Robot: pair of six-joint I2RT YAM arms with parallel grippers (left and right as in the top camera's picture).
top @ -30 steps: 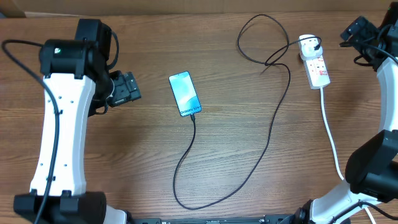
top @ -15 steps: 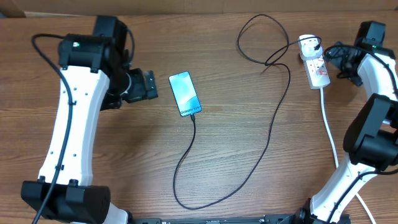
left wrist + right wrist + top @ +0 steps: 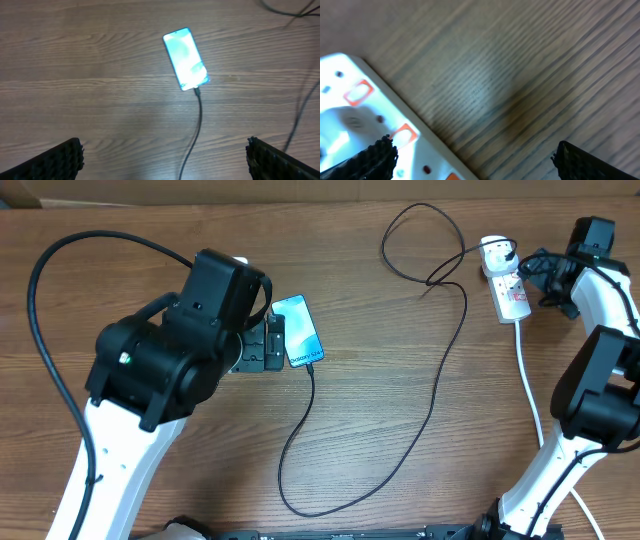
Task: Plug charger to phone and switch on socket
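The phone (image 3: 303,328) lies flat with its screen lit; it also shows in the left wrist view (image 3: 185,59). The charger cable (image 3: 425,415) runs from the phone's lower edge in a long loop to its black plug (image 3: 509,250), which sits in the far end of the white socket strip (image 3: 511,293). In the left wrist view the cable (image 3: 198,117) has its tip at the phone's edge. My left gripper (image 3: 264,346) is open and empty, just left of the phone (image 3: 162,162). My right gripper (image 3: 547,277) is open beside the socket's right side (image 3: 475,160); the socket's red switches (image 3: 359,93) show.
The socket's thick white cord (image 3: 531,395) runs toward the table's front right. The black cable makes a loop (image 3: 415,245) at the back and a low bend (image 3: 300,505) near the front edge. My left arm (image 3: 165,370) covers the table left of the phone.
My left arm has swung right and now hovers beside the phone. My right gripper came down next to the socket and is still moving.
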